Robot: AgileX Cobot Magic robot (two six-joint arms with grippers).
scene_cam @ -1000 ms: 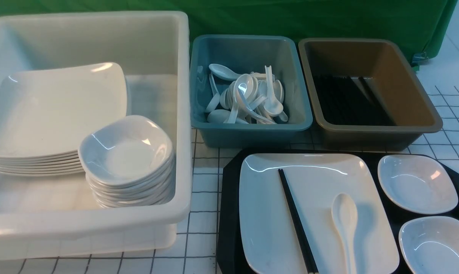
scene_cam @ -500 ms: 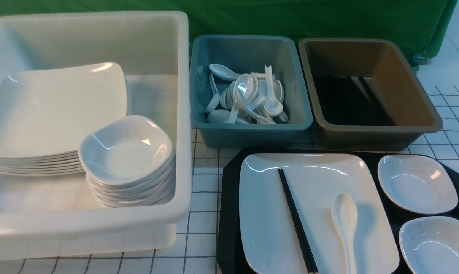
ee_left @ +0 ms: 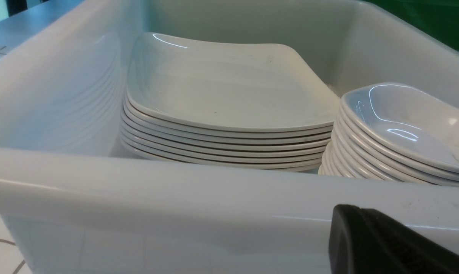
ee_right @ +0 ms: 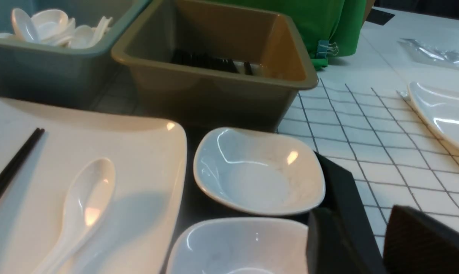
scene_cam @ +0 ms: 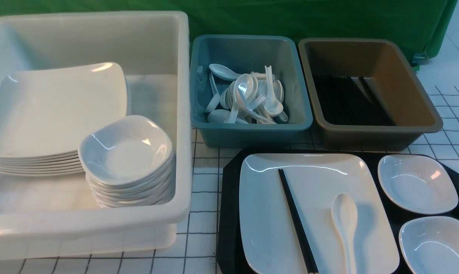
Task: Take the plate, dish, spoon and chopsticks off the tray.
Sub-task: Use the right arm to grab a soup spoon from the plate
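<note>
The black tray [scene_cam: 229, 213] lies at the front right. On it sits the large white plate [scene_cam: 263, 213], with the black chopsticks [scene_cam: 296, 222] and the white spoon [scene_cam: 345, 220] lying on top. Two small white dishes, one farther [scene_cam: 417, 184] and one nearer [scene_cam: 434, 243], rest on the tray right of the plate. My right gripper [ee_right: 366, 243] is open and empty, hovering at the tray's right rim [ee_right: 343, 179] beside the nearer dish [ee_right: 240, 243]. My left gripper [ee_left: 351, 213] is shut and empty, just outside the white tub's front wall.
A big white tub [scene_cam: 183, 114] on the left holds a stack of plates [scene_cam: 54, 110] and a stack of dishes [scene_cam: 126, 152]. Behind the tray stand a teal tub [scene_cam: 252, 129] of spoons and a brown tub [scene_cam: 374, 131] of chopsticks. Another white plate [ee_right: 446, 110] lies on the table far right.
</note>
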